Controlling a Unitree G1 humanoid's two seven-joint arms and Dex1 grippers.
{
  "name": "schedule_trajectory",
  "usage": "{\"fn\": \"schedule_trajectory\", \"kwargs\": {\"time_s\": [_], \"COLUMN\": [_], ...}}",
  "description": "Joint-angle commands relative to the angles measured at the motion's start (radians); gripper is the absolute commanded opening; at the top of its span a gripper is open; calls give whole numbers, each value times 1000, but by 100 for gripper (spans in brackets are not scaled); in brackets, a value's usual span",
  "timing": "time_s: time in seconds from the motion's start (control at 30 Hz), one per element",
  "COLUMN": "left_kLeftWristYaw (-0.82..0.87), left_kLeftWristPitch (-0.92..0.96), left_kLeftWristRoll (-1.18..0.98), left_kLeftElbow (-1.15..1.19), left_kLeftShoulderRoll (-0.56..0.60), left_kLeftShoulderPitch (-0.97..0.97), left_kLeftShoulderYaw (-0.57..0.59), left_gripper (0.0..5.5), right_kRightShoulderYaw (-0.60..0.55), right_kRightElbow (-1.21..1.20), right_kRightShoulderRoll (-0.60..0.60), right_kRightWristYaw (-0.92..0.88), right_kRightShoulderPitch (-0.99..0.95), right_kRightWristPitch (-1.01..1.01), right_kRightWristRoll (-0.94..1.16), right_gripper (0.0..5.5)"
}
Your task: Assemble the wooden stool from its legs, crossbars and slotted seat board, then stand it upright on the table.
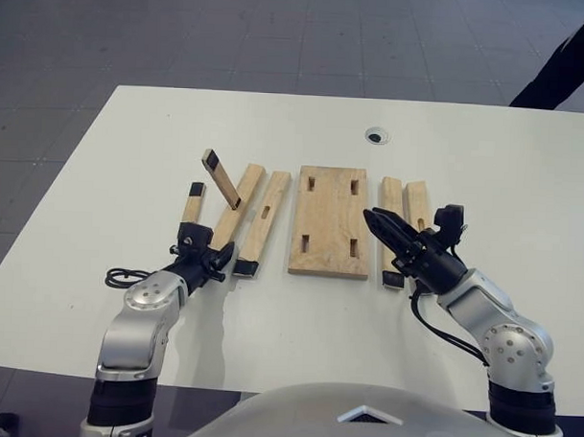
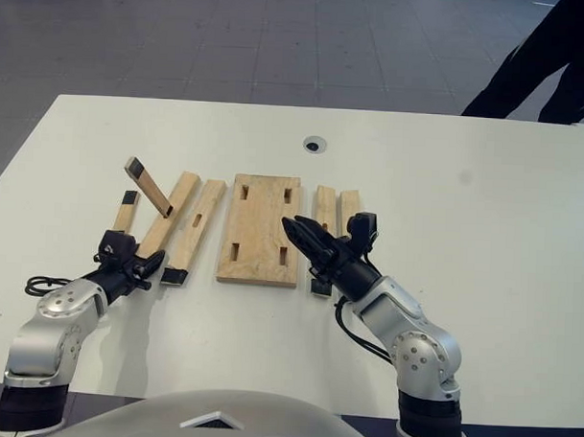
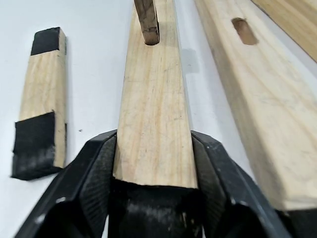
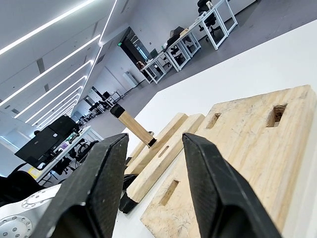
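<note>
I read left gripper (image 3: 153, 143) clamped on a leg (image 3: 153, 89), crossbar (image 3: 147, 20) slotted in beyond its fingertips; right gripper (image 4: 156, 140) fingers spread, seat board (image 4: 247, 144) just ahead of them.

Assessed as a large open-plan office or lab hall. Long strip lights (image 4: 49, 42) set in the ceiling (image 4: 29, 15), running far back. Rows of white desks (image 4: 166, 59) with dark chairs (image 4: 204, 5) along a wide aisle. Black screen (image 4: 47, 141) on a nearer desk. Grey tiled floor (image 1: 279, 36) on all sides of a white table (image 1: 523, 207), fitted with a round cable hole (image 1: 375, 136) near its far edge.
</note>
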Motion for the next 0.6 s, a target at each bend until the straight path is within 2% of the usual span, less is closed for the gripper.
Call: {"fn": "schedule_trajectory", "kwargs": {"time_s": [0.03,0.13,0.2,0.37,0.6], "left_kLeftWristYaw": [24,8,-112,-423,-556], "left_kLeftWristPitch": [-9,-24,10,223,326], "left_kLeftWristRoll": [-68,-162,-303,-632,-752], "left_kLeftElbow": [34,74,77,113,250], "left_kLeftShoulderRoll": [5,-10,-18,37,58], "left_kLeftShoulderPitch": [-249,-450,-525,-528,-603], "left_kLeftShoulderYaw": [111,179,179,141,96], "left_gripper": [210,210,210,209,209], "right_kRightShoulderYaw": [-22,-53,-99,-206,-206], "right_kRightElbow": [22,54,88,172,247], "right_kRightShoulderRoll": [3,6,14,18,-47], "right_kRightWristYaw": [-17,-34,-65,-79,-24], "right_kRightShoulderPitch": [-29,-61,-118,-254,-332], "right_kRightWristPitch": [13,23,40,88,190], "right_kRightWristRoll": [11,37,98,348,480], "right_gripper": [201,201,228,320,433]}}
